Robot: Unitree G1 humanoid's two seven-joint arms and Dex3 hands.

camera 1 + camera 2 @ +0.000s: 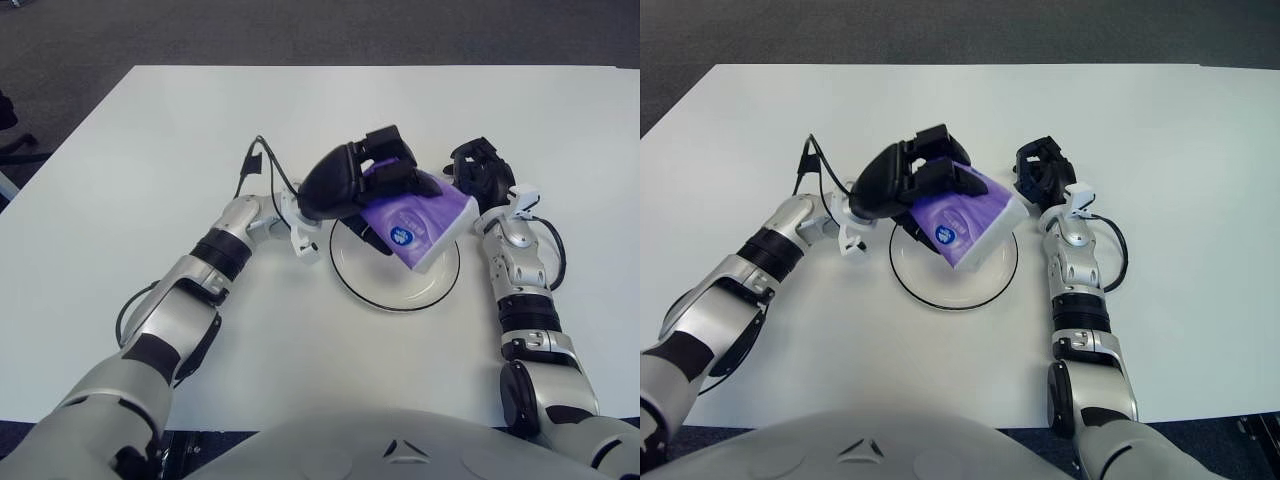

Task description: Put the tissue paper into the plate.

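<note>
A purple tissue pack with a white edge and a blue round mark hangs tilted just over the white, dark-rimmed plate. My left hand is shut on the pack from the left, its black fingers wrapped over the pack's upper side. The pack covers the plate's middle and far rim; whether it touches the plate I cannot tell. My right hand shows just right of the plate, close to the pack's right corner, and holds nothing.
The white table spreads wide on all sides, with dark carpet beyond its far edge. A black cable loops off my left wrist over the table.
</note>
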